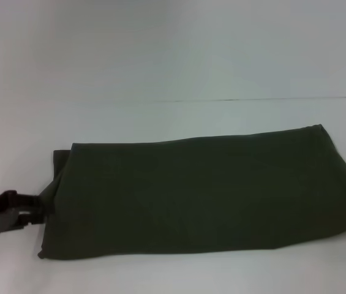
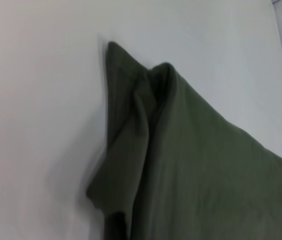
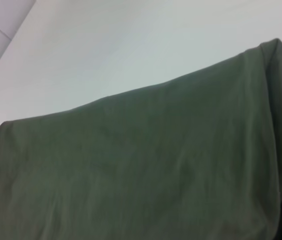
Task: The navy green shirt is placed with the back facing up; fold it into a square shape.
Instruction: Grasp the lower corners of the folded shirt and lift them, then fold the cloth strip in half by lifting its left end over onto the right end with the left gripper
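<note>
While the large, plain, dark olive-green shirt [image 1: 203, 193] of soft matte fabric lies folded into a long band across the white bench [image 1: 160, 116], it reaches from near the bench's left edge to its right edge in the head view, closer to the near edge than the far one. Its top surface is smooth, with a straight fold along the far side and a slightly curved line along the near side. At the left end a narrow flap of fabric sticks out beyond the main band.

The black left gripper [image 1: 29, 211] sits low at the bench's left edge, just beside the shirt's left end, apparently touching the fabric; whether its fingers are apart or together cannot be told. The left wrist view shows that end of the shirt [image 2: 180, 165] bunched into a raised, creased peak above the bench. The right wrist view shows the broad, flat cloth [image 3: 145, 170] with a folded edge. Only the tip of the right gripper appears, at the right edge of the head view.
</note>
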Robot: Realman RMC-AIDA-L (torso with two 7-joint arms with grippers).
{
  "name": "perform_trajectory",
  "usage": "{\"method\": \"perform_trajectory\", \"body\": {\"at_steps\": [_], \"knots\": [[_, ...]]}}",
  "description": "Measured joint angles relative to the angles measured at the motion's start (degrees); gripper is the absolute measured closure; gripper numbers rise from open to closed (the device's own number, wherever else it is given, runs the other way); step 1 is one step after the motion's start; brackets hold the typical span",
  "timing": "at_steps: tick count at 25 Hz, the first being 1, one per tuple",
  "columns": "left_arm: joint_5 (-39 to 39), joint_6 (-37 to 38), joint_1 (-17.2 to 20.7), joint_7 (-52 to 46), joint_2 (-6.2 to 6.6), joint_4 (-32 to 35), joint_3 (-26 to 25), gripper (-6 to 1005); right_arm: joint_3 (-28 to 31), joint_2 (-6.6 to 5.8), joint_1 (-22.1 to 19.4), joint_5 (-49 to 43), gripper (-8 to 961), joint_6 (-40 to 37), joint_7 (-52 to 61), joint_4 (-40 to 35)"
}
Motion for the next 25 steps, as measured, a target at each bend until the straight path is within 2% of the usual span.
{"method": "perform_trajectory", "body": {"at_steps": [2,8,13,16,19,20,24,25], "knots": [[-0.8,0.2,0.0,0.1,0.28,0.5,-1.1,654,2.0,-0.08,0.2,0.1,648,0.0,0.1,-1.2],[-8.9,0.8,-0.2,5.4,1.01,0.4,-3.9,521,8.6,-0.38,2.8,1.0,396,2.3,-0.8,-3.5],[-13.1,0.6,-0.9,9.2,1.04,-1.4,-3.0,411,9.8,0.11,4.2,9.9,300,6.1,-6.9,-2.0],[-12.6,0.6,-1.0,7.9,0.95,-1.6,-0.4,185,9.5,0.26,3.9,16.1,242,4.3,-14.2,0.6],[-12.1,0.6,-1.0,6.2,0.84,-1.3,1.0,120,9.6,0.2,3.6,18.5,184,-0.9,-23.1,2.6],[-10.3,0.2,-1.0,2.3,0.8,-1.2,1.6,99,9.7,0.15,3.4,18.7,152,-2.6,-25.8,3.0],[-7.8,0.6,-0.8,-3.8,0.83,-1.0,1.4,98,9.0,0.01,2.5,18.4,23,-6.0,-32.4,3.6],[-7.3,1.1,-0.4,-5.6,0.82,-0.7,1.3,98,8.6,-0.02,2.4,18.3,23,-6.6,-33.7,3.8]]}}
